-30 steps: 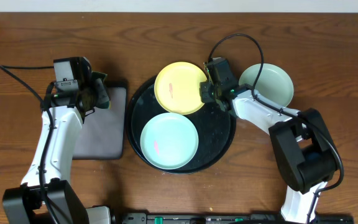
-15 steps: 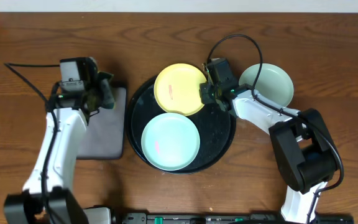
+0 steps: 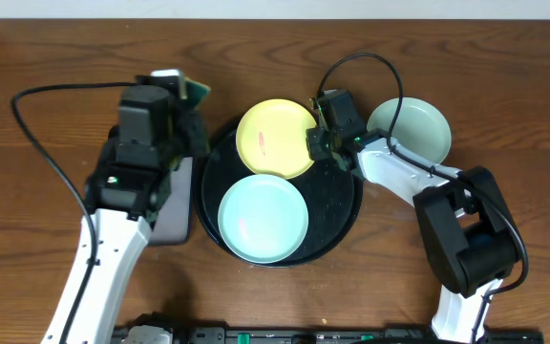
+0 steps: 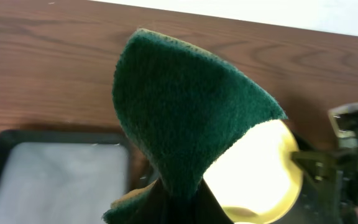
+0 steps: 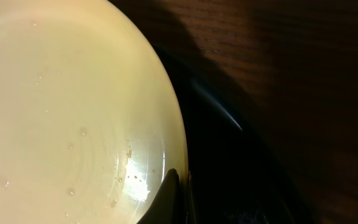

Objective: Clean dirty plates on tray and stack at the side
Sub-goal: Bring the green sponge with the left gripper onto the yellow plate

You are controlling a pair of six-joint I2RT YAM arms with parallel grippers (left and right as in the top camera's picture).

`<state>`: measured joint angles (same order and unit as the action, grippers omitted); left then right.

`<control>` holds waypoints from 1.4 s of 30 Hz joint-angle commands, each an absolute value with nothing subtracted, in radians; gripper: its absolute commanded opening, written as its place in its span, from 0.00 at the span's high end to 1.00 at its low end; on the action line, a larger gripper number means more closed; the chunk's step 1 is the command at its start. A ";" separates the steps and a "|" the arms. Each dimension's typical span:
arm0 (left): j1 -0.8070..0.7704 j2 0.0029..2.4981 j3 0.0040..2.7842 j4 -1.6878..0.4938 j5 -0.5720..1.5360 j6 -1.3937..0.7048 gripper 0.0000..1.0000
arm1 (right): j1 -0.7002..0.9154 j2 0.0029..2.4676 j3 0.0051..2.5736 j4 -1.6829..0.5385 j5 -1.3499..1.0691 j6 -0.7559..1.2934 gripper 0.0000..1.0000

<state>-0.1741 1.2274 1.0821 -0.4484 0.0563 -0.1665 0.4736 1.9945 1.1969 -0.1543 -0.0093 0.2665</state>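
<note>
From overhead, a brown wooden desk [image 3: 27, 57] is seen with a pale strip beyond its far edge. On the round black tray [image 3: 342, 205] a yellow plate [image 3: 275, 139] and a mint plate [image 3: 263, 218] are laid flat, face up, and a second mint plate [image 3: 411, 131] is set just off the tray's right rim. The right gripper [image 3: 313, 143] is pinched on the yellow plate's right edge, and the left gripper [image 3: 184, 100], at the tray's left rim, is clamped on a green sponge [image 3: 199, 91]. In the left wrist view the sponge is held upright, with the yellow plate behind it. In the right wrist view the closed fingertips are seen on that plate's rim, above the tray.
</note>
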 commanded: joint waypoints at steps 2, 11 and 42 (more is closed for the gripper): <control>-0.258 1.272 1.106 -0.405 0.037 -0.247 0.93 | 0.486 1.986 1.195 -0.158 -0.069 0.277 0.99; -0.394 1.476 1.106 -0.252 0.036 -0.336 0.93 | 0.486 1.986 1.195 -0.149 -0.087 0.276 0.99; -0.403 1.805 1.105 -0.215 -0.118 -0.473 0.93 | 0.486 1.986 1.195 -0.147 -0.079 0.254 0.98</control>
